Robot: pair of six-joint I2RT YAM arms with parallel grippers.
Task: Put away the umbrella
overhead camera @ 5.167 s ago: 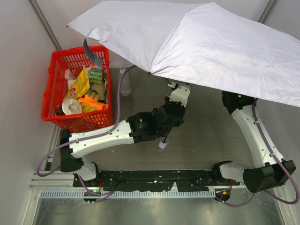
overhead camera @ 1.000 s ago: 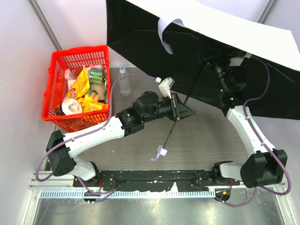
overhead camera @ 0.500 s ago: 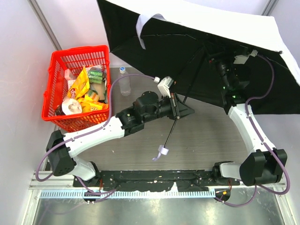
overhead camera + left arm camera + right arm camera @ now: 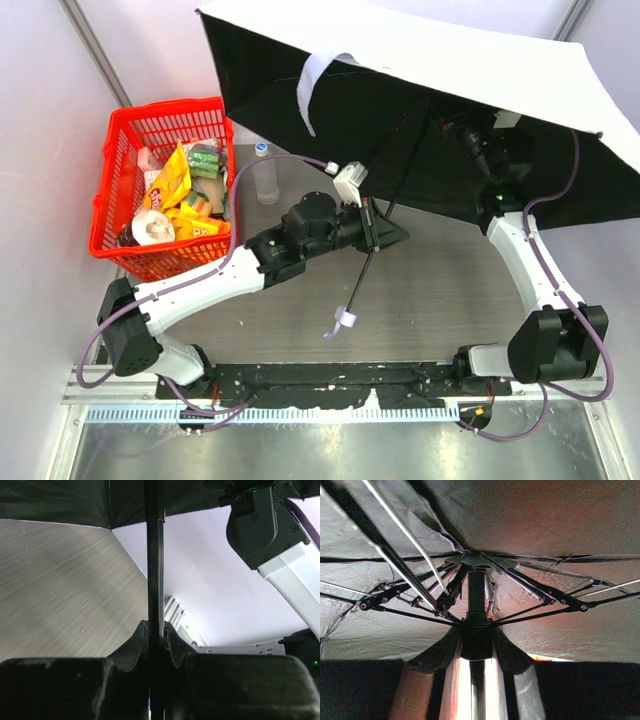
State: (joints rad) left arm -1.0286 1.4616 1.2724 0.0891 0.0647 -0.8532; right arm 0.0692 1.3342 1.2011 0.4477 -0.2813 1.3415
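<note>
Black-lined umbrella (image 4: 430, 100) open; packets (image 4: 170, 180) in red basket (image 4: 100, 195), print unreadable.

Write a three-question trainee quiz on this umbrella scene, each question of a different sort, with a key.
1. True or false: the umbrella is folded shut.
2. Fill the gap: the left gripper is clamped on the umbrella's thin black ____.
3. Pick one: the right gripper is A) under the canopy, at the hub where the ribs meet; B) above the canopy; C) well away from the umbrella.

Key: 1 false, it stands open. 2 shaft. 3 A.
</note>
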